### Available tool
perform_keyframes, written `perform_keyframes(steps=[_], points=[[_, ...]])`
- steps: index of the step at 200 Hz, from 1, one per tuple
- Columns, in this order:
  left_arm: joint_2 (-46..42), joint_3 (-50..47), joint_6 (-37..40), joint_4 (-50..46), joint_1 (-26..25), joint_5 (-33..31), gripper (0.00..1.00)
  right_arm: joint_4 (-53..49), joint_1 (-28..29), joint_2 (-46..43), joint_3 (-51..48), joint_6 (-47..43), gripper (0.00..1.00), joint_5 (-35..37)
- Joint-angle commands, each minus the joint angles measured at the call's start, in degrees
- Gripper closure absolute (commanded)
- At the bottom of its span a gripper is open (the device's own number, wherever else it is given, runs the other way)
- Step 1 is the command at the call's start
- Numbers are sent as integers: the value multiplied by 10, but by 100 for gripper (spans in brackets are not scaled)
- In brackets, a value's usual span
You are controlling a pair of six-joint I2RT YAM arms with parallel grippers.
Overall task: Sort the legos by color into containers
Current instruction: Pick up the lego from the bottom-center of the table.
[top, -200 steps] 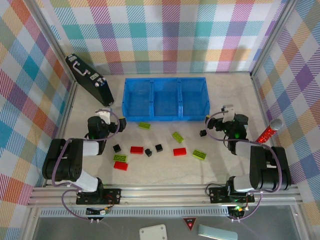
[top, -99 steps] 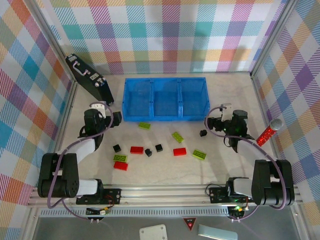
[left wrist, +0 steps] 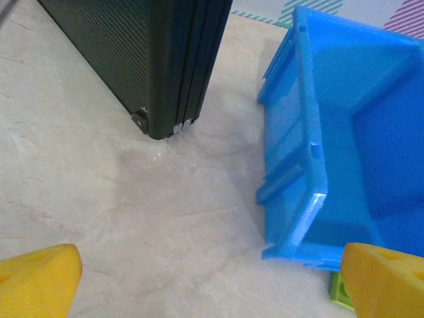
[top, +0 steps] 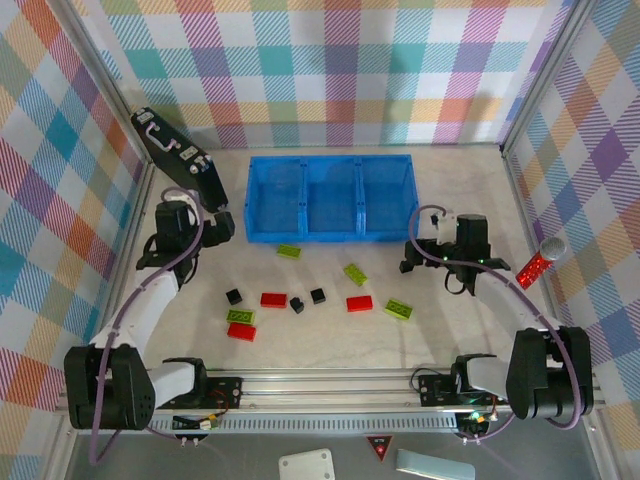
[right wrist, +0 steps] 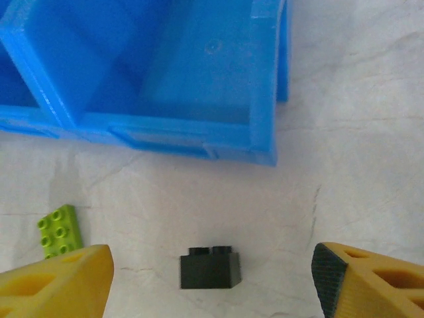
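Legos (top: 359,304) lie loose on the tabletop (top: 330,365) across the middle of the top view, all outside the blue tray (top: 330,239) and below its front wall: 4 lime-green, 3 red and 4 small black pieces. The tray, with its 3 side-by-side compartments, sits above them at the upper centre.

At the right of that spread, the right hand (top: 410,260) hangs over a black brick (right wrist: 210,271). In the right wrist view the brick sits low in the frame between the 2 yellow fingers (right wrist: 63,278), which stand wide apart and touch nothing. A lime-green brick (right wrist: 58,230) lies at the lower left.

The left hand (top: 222,228) is at the upper left, between the tray's left end and the black case (top: 180,158), spread fully and holding nothing, with bare tabletop beneath it. A red cylinder (top: 540,262) lies at the right edge.
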Motion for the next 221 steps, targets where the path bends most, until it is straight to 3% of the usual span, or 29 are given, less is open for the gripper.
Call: perform_keyframes(steps=[1,43,77,111,166,221], points=[[-24,39,-20,-129,-2,-6,0,-80,26,-1,35,43,22,17],[-7,104,0,-258,-3,13,0,-164,96,20,72,80,25,58],[3,130,36,-310,-2,27,0,-213,149,30,89,150,29,74],[14,113,84,-283,-2,61,0,-265,191,46,106,221,30,97],[45,102,92,-271,-2,70,0,-321,266,59,145,274,32,113],[46,108,98,-270,0,71,0,-356,354,106,190,346,29,172]])
